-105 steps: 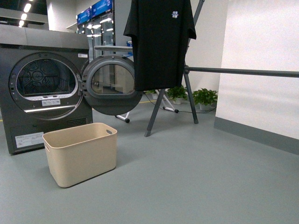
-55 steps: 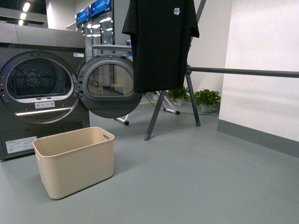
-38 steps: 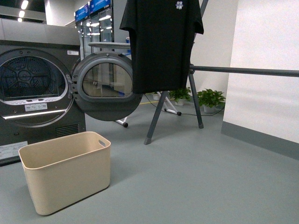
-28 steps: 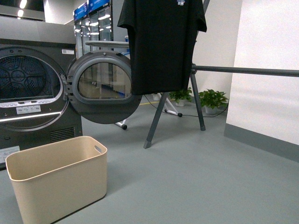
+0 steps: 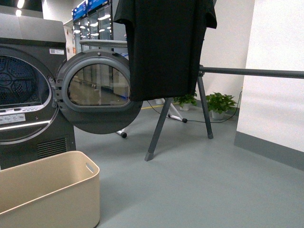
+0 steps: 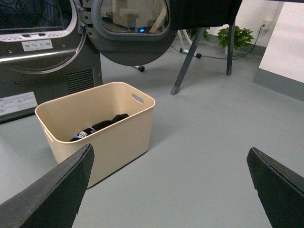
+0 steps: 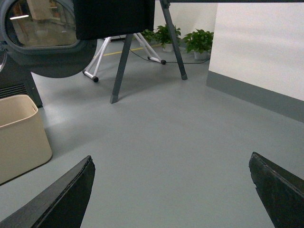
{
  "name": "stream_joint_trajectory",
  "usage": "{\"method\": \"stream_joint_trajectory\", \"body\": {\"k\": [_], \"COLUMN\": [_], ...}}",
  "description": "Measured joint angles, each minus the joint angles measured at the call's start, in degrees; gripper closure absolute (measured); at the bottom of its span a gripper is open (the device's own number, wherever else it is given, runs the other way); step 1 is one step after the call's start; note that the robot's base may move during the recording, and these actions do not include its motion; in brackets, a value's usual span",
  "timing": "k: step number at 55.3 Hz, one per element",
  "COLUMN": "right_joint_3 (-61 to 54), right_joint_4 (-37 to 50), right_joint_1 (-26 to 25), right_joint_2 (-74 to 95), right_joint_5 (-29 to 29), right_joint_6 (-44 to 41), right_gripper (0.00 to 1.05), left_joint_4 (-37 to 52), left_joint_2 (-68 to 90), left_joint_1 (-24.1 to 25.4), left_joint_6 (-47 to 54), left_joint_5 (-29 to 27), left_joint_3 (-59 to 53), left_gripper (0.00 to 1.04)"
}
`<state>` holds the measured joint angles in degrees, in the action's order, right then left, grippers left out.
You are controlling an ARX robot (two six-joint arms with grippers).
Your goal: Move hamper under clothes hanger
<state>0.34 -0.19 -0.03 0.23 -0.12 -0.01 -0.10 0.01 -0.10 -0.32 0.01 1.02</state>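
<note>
Hamper (image 5: 47,190) is found on the floor right in front of the dryer (image 5: 23,95), below the open dryer door (image 5: 97,92). It's well apart from the near leg of the clothes hanger (image 5: 251,72) and not under the bar yet. A black t-shirt (image 5: 164,47) is hung off the top of the hanger, so the spot under that is prob what's wanted.

Left gripper (image 6: 169,149) is spread wide w/ nothing between the jaws and is pointed at the hamper from near. Right gripper (image 7: 171,156) is also spread wide and empty, w/ only bare floor (image 7: 156,142) ahead and the hamper off to one side.

Handling, judged from looks only: it's a plastic bin w/ smooth sides, so a squeeze on the walls would likely slip or flex them inward. A few dark items (image 6: 102,126) can be seen at the bottom, so not much weight is expected, tho that can't be confirmed. The best hold is prob the rolled rim, or the oval cut-out handle (image 6: 137,98) on the short end. One rim per gripper should be taken so it isn't tipped. A slide along the floor could also be tried, since the floor looks smooth.
</note>
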Motion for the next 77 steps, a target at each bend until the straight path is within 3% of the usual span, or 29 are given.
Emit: {"method": "stream_joint_trajectory", "body": {"k": [77], "right_joint_3": [0.0], "right_joint_4": [-0.04], "right_joint_1": [0.0], "right_joint_2": [-0.02], "right_joint_5": [0.0], "right_joint_6": [0.0], "right_gripper": [0.08], "left_joint_4": [-0.02], "left_joint_2": [0.0], "left_joint_1": [0.0], "left_joint_6": [0.0], "left_joint_5": [0.0], "left_joint_3": [0.0], "left_gripper": [0.07]}}
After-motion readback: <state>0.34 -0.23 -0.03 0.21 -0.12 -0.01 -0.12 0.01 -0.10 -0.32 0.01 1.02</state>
